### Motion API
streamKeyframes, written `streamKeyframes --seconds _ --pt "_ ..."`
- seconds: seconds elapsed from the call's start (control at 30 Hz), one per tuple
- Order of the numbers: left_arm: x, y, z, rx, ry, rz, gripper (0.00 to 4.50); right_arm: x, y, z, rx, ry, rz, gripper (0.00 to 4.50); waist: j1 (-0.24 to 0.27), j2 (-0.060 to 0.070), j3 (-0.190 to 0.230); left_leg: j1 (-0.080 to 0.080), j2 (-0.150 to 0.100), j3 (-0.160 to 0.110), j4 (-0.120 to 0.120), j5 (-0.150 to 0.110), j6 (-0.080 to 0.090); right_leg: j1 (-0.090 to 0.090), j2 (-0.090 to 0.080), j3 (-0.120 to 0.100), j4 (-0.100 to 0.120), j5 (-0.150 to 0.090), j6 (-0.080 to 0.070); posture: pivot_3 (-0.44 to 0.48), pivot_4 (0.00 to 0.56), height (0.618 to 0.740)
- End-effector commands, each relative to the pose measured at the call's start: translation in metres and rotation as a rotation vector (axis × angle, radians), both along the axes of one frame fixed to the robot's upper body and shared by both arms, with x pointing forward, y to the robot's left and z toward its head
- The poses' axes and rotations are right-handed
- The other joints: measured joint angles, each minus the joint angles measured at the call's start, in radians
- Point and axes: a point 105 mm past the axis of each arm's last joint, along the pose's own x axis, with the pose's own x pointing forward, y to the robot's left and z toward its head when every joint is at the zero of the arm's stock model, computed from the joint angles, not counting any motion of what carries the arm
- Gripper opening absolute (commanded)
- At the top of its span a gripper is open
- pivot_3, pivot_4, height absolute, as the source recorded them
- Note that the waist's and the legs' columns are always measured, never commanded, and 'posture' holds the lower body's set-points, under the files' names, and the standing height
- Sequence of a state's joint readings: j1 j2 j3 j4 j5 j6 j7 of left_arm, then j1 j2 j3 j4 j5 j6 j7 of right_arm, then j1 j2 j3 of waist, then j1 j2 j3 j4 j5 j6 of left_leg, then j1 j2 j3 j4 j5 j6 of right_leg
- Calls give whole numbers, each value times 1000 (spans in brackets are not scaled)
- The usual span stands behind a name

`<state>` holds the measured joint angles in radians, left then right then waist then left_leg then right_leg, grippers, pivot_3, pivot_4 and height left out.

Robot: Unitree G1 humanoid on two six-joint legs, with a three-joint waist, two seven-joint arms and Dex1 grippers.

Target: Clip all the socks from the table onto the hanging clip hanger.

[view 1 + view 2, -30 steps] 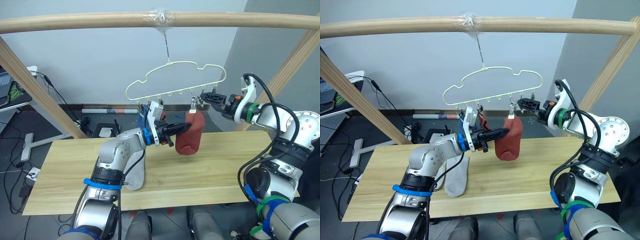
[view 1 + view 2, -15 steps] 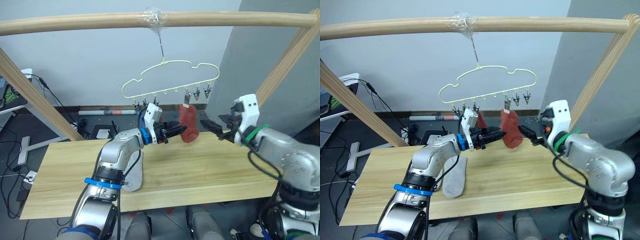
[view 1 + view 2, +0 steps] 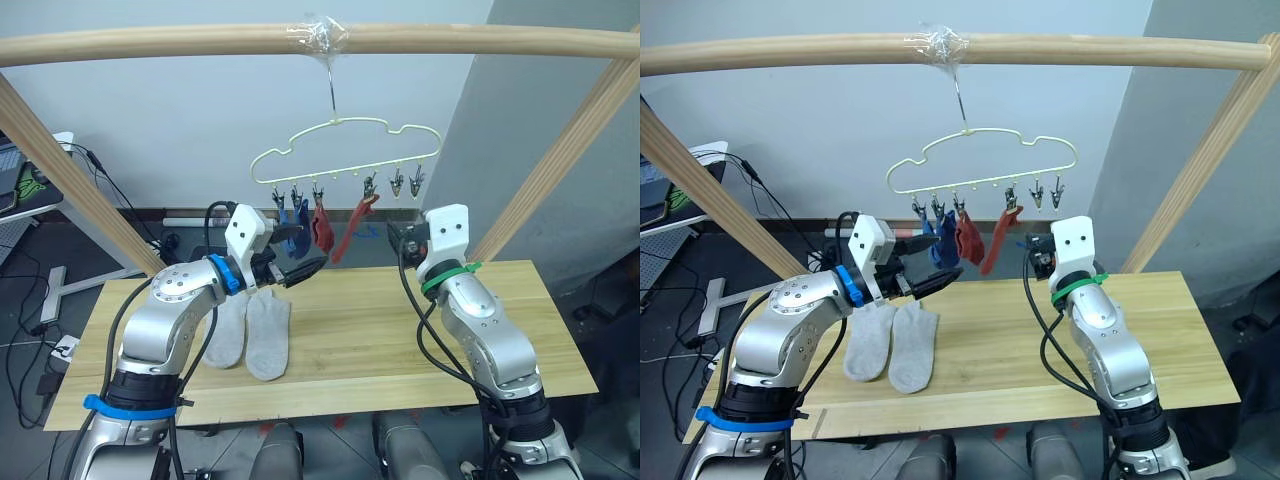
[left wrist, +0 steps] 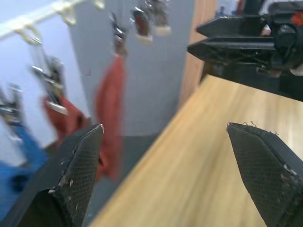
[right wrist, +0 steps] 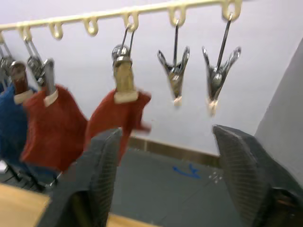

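Grey wall and a round wooden pole frame (image 3: 180, 42) fill the top of my left eye view. My bench (image 3: 400, 330) lies across the lower middle. Two grey socks (image 3: 250, 325) lie flat on it, side by side, left of the middle. The clip hanger (image 3: 345, 150) hangs from the pole in the upper middle. Two blue socks (image 3: 292, 222) and two red socks (image 3: 335, 225) hang from its clips. My left pincer (image 3: 303, 268) is up over the bench, just below the blue socks, and it holds nothing. My right pincer (image 3: 398, 238) is up at the middle right, near the red socks.

My left wrist view shows my left pincer (image 4: 170, 156) wide apart and empty, with red socks (image 4: 110, 109) at the left and bench wood at the lower right.

My right wrist view shows my right pincer (image 5: 170, 161) spread apart and empty. Red socks (image 5: 118, 111) hang at the middle left, and two bare clips (image 5: 196, 73) hang at the upper right.
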<state>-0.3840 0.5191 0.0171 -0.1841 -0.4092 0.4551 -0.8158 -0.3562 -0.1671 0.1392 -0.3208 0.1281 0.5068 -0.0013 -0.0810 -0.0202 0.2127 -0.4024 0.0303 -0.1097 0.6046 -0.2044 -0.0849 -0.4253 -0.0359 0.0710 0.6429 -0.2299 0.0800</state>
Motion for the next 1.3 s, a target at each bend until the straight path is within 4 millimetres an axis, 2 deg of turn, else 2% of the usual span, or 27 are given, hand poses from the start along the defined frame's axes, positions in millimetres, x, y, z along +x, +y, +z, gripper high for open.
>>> streamKeyframes --seconds 0.03,0.43,0.7,0.8,1.2,1.3 --pt "-7 -4 16 -10 -67 -8 4352 4 1 17 14 -80 -21 2029 0 0 0 0 0 0 0 0 0 0 0 0 0 0 0 12 167 740" --pt "-6 -8 21 -31 -90 19 4352 24 5 21 26 -95 -48 2029 7 0 0 0 0 0 0 0 0 0 0 0 1 0 0 27 163 740" --pt "-10 -9 26 -26 -107 7 4352 48 5 29 35 -108 -78 2029 14 0 0 1 0 0 0 0 0 0 0 0 2 1 0 56 159 740" --pt "-10 -8 27 -27 -106 8 4352 51 8 30 32 -114 -73 2029 20 0 0 1 0 0 0 0 0 0 0 0 2 3 4 56 159 740" --pt "-10 -9 32 -31 -119 11 4352 60 19 37 39 -135 -55 2029 26 0 0 1 0 0 0 0 0 0 0 0 2 4 4 72 158 740" --pt "-10 -10 39 -46 -127 2 4352 61 23 38 42 -136 -41 2029 26 0 0 1 0 0 0 0 0 0 0 0 2 4 3 72 158 740"
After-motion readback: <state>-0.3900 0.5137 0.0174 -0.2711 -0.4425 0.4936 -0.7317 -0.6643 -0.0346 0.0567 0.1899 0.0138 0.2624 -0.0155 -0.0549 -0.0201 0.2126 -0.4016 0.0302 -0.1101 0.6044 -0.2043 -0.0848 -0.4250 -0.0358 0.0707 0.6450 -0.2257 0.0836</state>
